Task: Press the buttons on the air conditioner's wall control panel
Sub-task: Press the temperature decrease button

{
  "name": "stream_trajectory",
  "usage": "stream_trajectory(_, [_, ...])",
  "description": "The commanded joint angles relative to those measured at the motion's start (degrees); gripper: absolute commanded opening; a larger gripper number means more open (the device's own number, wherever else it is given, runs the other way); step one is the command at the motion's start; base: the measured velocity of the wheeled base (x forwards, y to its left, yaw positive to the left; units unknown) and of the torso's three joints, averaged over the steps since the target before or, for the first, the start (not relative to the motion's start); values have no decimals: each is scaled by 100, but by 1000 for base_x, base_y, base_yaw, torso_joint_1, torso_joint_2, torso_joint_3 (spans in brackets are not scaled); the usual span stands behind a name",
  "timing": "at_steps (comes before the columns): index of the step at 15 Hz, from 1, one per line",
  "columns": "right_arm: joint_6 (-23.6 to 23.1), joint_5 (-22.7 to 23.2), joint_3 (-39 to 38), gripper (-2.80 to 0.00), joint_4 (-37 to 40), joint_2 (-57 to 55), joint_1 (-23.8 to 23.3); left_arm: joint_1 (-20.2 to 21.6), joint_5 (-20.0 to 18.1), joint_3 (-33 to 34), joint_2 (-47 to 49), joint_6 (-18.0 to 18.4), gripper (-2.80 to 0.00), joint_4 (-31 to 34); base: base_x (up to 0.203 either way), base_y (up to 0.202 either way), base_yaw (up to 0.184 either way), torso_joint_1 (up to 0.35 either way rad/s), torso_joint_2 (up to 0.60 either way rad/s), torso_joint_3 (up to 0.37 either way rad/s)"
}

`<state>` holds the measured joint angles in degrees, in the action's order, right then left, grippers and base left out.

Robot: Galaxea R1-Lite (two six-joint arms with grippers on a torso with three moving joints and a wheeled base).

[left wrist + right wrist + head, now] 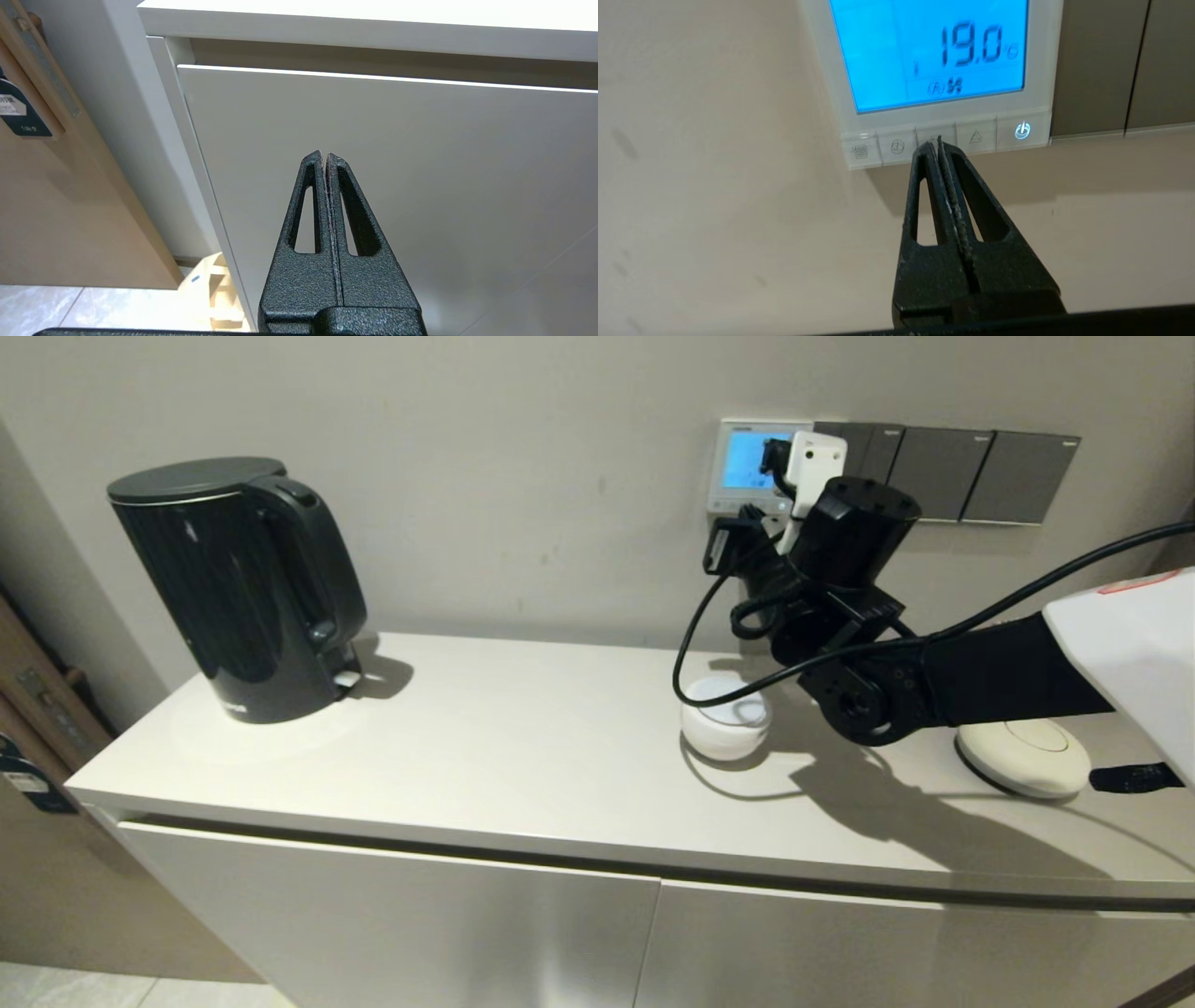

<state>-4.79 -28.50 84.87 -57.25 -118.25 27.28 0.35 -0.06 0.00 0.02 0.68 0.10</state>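
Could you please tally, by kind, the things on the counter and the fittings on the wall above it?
Black kettle: 1
Small white bowl: 1
Cream round disc: 1
Control panel: 1
Dark grey switch plates: 3, though the right arm hides part of the first
Total: 7

The right pincer (934, 145) is rough, grainy black; the wall control panel (943, 123) is glossy white plastic. Left of it, a shiny black kettle (238, 588) stands on the smooth matt bench (523, 756).

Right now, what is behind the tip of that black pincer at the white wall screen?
The shut right end effector covers the middle grey button of the white-framed blue-lit thermostat; that symbol is hidden.
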Motion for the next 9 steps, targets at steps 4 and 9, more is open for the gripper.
stream_trajectory(4, [-13,-24,47,-280,-23,-67,-12,1,-2,0,-1,2,-280,-1,0,0,0,0,0,0])
stream_trajectory(9, [-13,-24,11,-280,-40,-58,-12,0,-2,0,-2,2,-280,-1,0,0,0,0,0,0])
